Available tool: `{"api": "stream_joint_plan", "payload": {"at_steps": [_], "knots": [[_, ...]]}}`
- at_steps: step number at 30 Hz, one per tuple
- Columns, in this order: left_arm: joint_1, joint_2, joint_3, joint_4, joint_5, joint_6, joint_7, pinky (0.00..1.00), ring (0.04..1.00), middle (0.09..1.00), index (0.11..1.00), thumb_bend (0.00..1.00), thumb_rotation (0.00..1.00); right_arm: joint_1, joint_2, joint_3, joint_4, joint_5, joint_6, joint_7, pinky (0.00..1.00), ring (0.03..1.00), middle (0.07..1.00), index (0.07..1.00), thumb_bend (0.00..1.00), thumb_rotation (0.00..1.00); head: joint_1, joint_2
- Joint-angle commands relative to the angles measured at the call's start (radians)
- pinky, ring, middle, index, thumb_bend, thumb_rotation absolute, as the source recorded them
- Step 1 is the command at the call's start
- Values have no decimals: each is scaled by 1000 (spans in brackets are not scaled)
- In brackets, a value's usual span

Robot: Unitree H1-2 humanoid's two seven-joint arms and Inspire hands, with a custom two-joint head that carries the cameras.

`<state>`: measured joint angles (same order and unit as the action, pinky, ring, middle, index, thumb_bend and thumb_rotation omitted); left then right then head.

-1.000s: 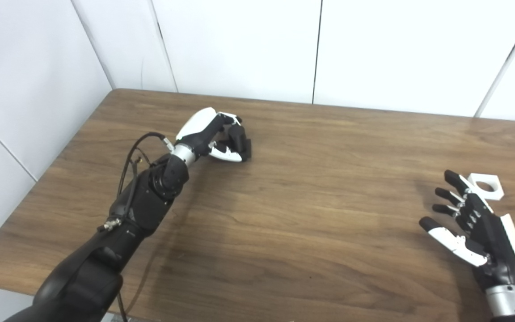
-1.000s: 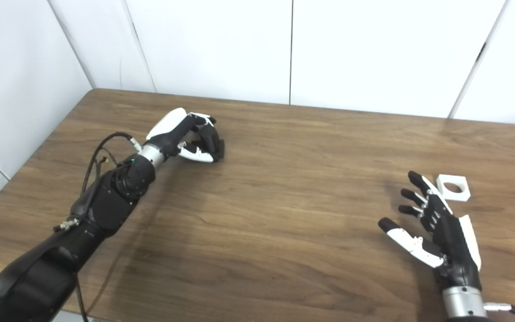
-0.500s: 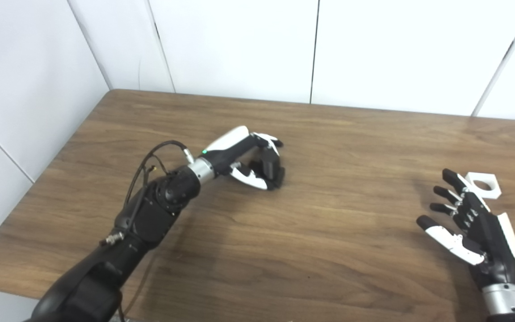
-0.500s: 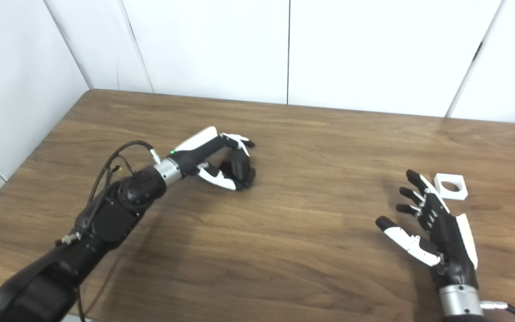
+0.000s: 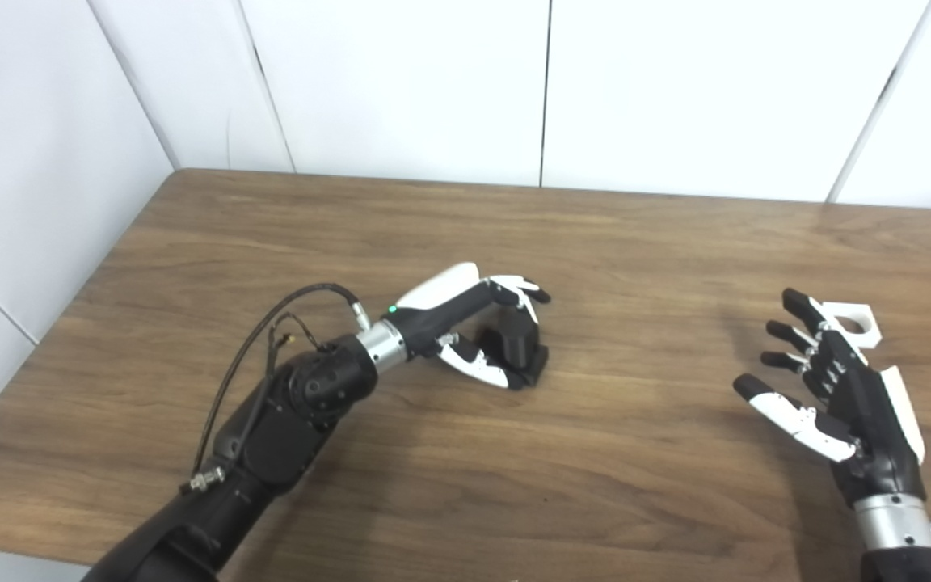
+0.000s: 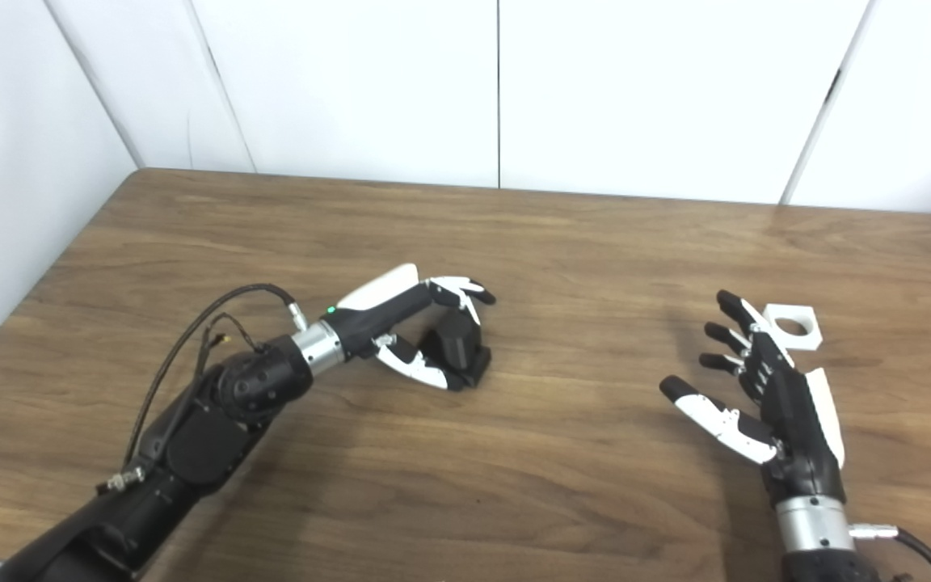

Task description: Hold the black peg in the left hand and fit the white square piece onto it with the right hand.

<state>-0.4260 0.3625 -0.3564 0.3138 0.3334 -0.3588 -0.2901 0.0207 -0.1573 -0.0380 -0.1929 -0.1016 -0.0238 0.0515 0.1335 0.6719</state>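
1. The left hand [image 5: 478, 327] is near the middle of the wooden table [image 5: 611, 242], with its fingers closed around the black peg [image 5: 518, 349], whose base seems to touch the table.
2. The right hand [image 5: 837, 388] is spread open and holds nothing.
3. The white square piece [image 6: 793, 326] lies flat just behind its fingertips, partly hidden by them.
4. White wall panels [image 5: 401, 81] stand behind the table.

Left hand [image 6: 433, 335] wrapped around black peg [image 6: 456, 349] on table [image 6: 562, 469]; right hand [image 6: 764, 400] spread open, white square piece [image 6: 793, 327] at one o'clock.
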Motion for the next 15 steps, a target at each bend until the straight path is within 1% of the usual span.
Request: {"api": "stream_joint_plan", "payload": {"at_steps": [1, 5, 6, 11, 15], "knots": [[14, -12, -21, -20, 5, -30, -24, 801, 915, 859, 491, 520, 79, -28, 7, -3, -43, -3, -11, -13, 709, 845, 920, 894, 668, 362, -4, 2], [43, -35, -43, -27, 5, -63, -28, 801, 910, 859, 491, 520, 79, -28, 9, 0, -51, -12, -6, -18, 709, 845, 920, 894, 669, 359, -4, 2], [47, -40, -47, -31, 7, -66, -32, 806, 911, 861, 491, 520, 80, -29, 9, 0, -53, -10, -5, -18, 709, 846, 922, 895, 668, 356, -23, 8], [66, -66, -75, -46, 13, -83, -40, 805, 916, 870, 492, 520, 80, -30, 9, -3, -58, 1, 5, -15, 726, 856, 925, 895, 663, 345, -33, 16], [77, -82, -100, -59, 24, -82, -47, 812, 921, 873, 492, 520, 80, -30, 10, -4, -64, 14, 19, -11, 735, 861, 930, 897, 660, 345, -39, 24]]}}
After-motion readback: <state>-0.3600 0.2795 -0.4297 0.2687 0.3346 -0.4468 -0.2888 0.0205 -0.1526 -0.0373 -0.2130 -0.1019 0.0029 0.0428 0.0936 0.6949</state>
